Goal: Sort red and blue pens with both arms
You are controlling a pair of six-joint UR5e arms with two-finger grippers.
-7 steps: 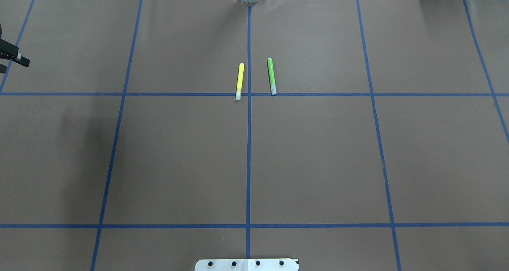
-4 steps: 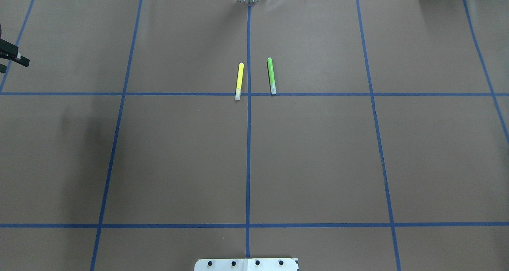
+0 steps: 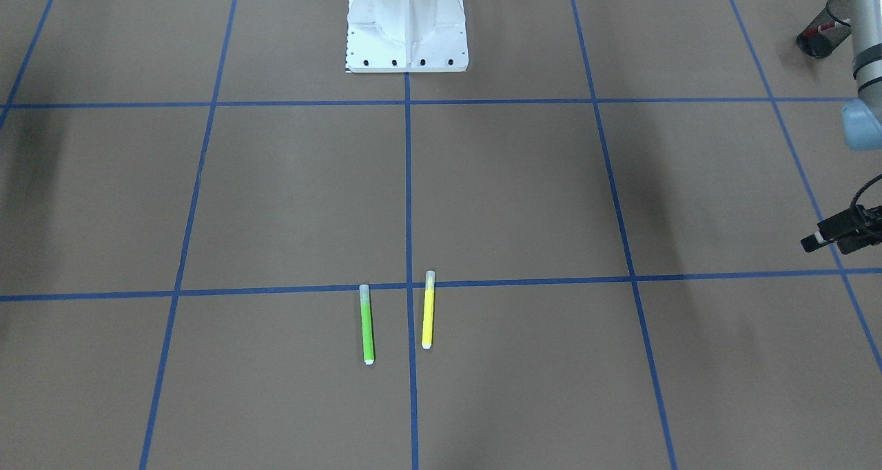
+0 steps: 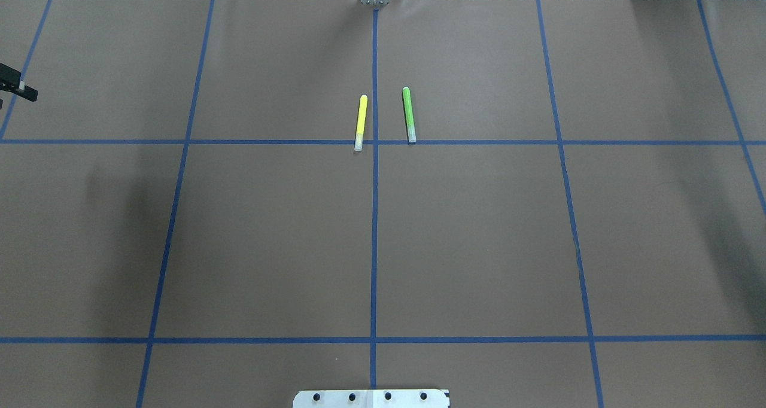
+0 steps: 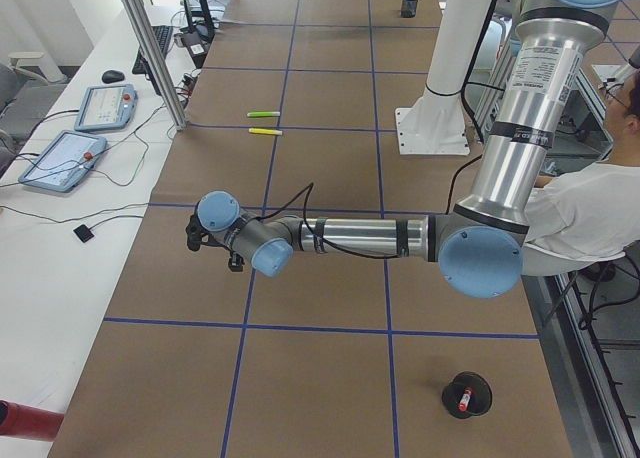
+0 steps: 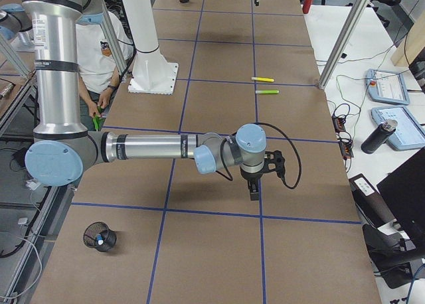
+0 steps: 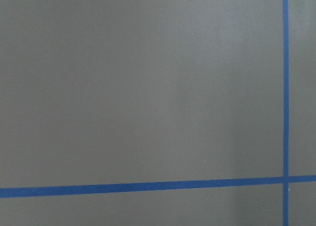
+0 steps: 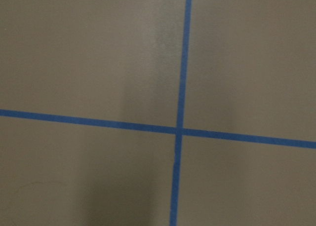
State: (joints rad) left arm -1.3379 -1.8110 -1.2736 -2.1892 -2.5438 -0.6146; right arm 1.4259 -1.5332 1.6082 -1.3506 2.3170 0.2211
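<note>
Across the table from the white metal robot pedestal [image 3: 406, 25], a slim yellow highlighter [image 4: 361, 122] and a slim green highlighter [image 4: 409, 115] lie side by side but apart on the brown table covering [image 4: 269, 246]. They sit either side of the blue tape [image 4: 374, 228] line that runs out from the pedestal, yellow on the robot's left of it, green on its right.

Well out to the pedestal's left, the red-capped white pen [image 5: 462, 401] stands in a black mesh cup [image 5: 482, 383]. Well out to the pedestal's right, a second black mesh cup [image 6: 89, 236] holds the blue pen [image 6: 100, 238], which is too small to make out in detail.

The silver-and-grey left arm [image 5: 360, 236], with pale blue joint caps, stretches low over the covering far to the pedestal's left, and the matching right arm [image 6: 153, 147] does the same far to its right. The black left gripper [image 3: 842, 230] shows plainly in a side view. It is open and empty. The black right gripper [image 6: 254, 184] appears in a side view alone, and it is open and empty too. Both wrist cameras show only brown covering crossed by blue tape.

A person [image 5: 580, 213] in a white shirt sits behind the pedestal.
</note>
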